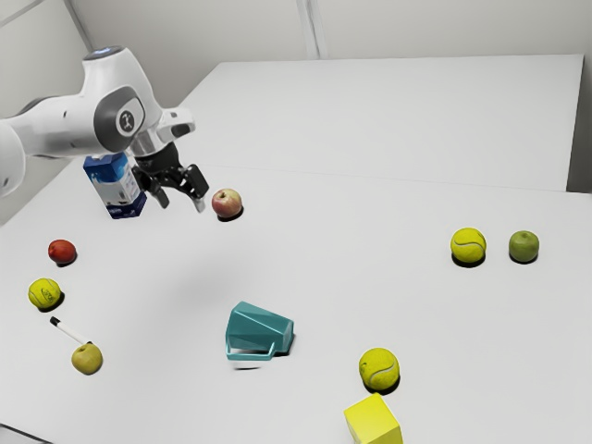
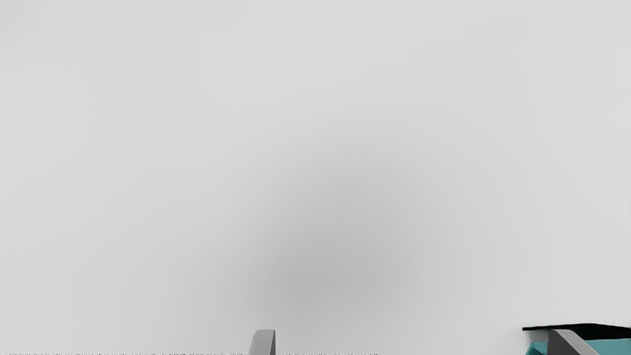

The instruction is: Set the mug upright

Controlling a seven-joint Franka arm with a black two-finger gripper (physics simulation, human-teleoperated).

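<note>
Exterior looks down from the side; wrist, closer, faces the table point(image 1: 361, 250), seemingly sharing the mug point(image 1: 260, 327)

Between our gripper point(image 1: 182, 202) and the mug point(image 1: 259, 328) we have free room over the table point(image 1: 305, 250), while a tennis ball point(image 1: 379, 369) and a yellow block point(image 1: 373, 424) stand in the way past the mug toward the exterior view's right.

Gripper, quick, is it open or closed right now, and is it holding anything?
Gripper: open, its two fingers wide apart, holding nothing; the teal mug lies on its side, ungripped.
</note>
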